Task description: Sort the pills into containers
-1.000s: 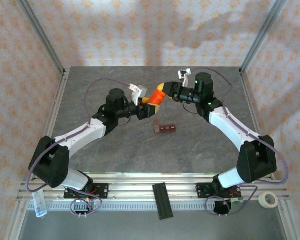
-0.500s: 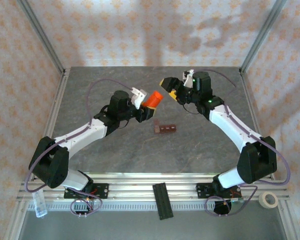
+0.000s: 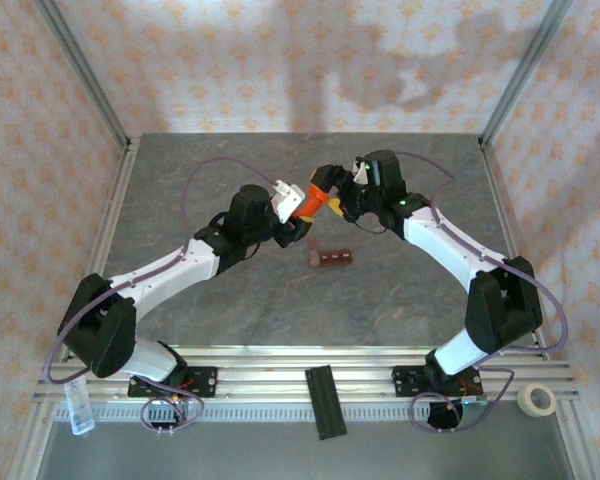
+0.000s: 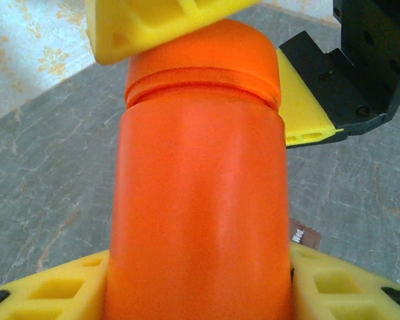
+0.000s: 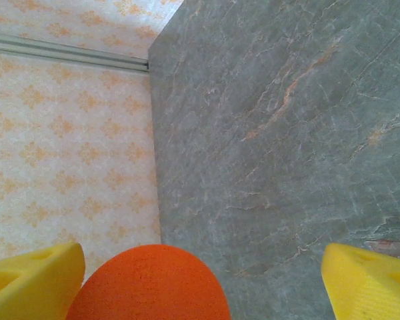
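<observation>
Gripping an orange bottle [image 3: 303,203], the left end effector [image 3: 293,207] holds it over the surface [image 3: 230,300]. The right end effector [image 3: 328,190] is wide open around its cap [image 3: 318,190]. The brown containers [image 3: 331,258] lie on the surface nearby.

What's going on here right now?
The left gripper grips an orange pill bottle in the air over the table, cap on. The right gripper is open, straddling the cap and starting to close on it. The reddish-brown compartment strip lies on the table just below them.
</observation>
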`<state>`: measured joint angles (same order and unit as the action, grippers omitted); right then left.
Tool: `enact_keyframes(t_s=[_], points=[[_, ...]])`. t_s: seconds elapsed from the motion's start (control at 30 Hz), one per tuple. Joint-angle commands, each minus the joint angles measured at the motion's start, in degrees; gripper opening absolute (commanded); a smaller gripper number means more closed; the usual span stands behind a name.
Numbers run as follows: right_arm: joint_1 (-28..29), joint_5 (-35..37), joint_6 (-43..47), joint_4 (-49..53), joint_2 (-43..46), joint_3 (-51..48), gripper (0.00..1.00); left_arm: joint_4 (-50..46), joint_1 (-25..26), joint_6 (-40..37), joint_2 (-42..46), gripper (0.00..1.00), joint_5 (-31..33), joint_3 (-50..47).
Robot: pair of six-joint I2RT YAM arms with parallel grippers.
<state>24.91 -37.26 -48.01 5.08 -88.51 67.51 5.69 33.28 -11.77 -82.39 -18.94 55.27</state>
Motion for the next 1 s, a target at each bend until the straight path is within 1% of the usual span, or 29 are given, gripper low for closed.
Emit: enact_keyframes(t_s=[0.0, 0.13, 0.2, 0.27, 0.43, 0.5, 0.63, 0.7, 0.77, 0.8, 0.97], points=[[0.53, 0.69, -1.38, -1.70, 0.35, 0.79, 0.88, 0.40, 0.67, -1.50, -0.19, 0.00, 1.48, 1.98], [0.96, 0.43, -1.67, -2.07, 0.72, 0.70, 0.84, 0.37, 0.82, -1.54, -0.60, 0.00, 1.53, 2.10], [1.16, 0.45, -1.81, -2.17, 0.91, 0.70, 0.79, 0.31, 0.91, -1.50, -0.66, 0.00, 1.48, 2.13], [1.38, 0.43, -1.84, -2.29, 1.10, 0.65, 0.72, 0.35, 1.00, -1.57, -0.75, 0.00, 1.58, 2.16], [1.74, 0.34, -2.00, -2.45, 1.73, 0.44, 0.48, 0.34, 1.18, -1.50, -1.01, 0.00, 1.84, 2.13], [1.81, 0.34, -1.80, -2.38, 1.87, 0.38, 0.40, 0.50, 1.25, -1.37, -1.11, 0.00, 1.85, 2.18], [1.78, 1.51, 0.43, -2.20, 2.07, 0.35, 0.31, 0.63, 1.06, -0.74, -1.07, 0.00, 1.07, 2.09], [1.59, 2.09, 3.24, -2.75, 2.26, 0.42, 0.29, 1.06, 0.49, 0.45, -0.61, 0.00, -1.51, 1.72], [0.83, 1.50, 6.17, -4.54, 2.37, 0.18, 0.28, 2.56, -0.78, 2.79, 0.10, 0.00, -6.16, 1.03], [0.14, 0.70, 7.42, -6.61, 2.59, -0.40, 0.28, 3.69, -1.65, 4.58, 0.55, 0.00, -9.79, 0.56], [-4.80, -6.74, 10.22, -18.79, 3.41, -3.14, 0.28, 10.49, -4.87, 13.80, 2.38, 0.00, -23.98, -2.08]])
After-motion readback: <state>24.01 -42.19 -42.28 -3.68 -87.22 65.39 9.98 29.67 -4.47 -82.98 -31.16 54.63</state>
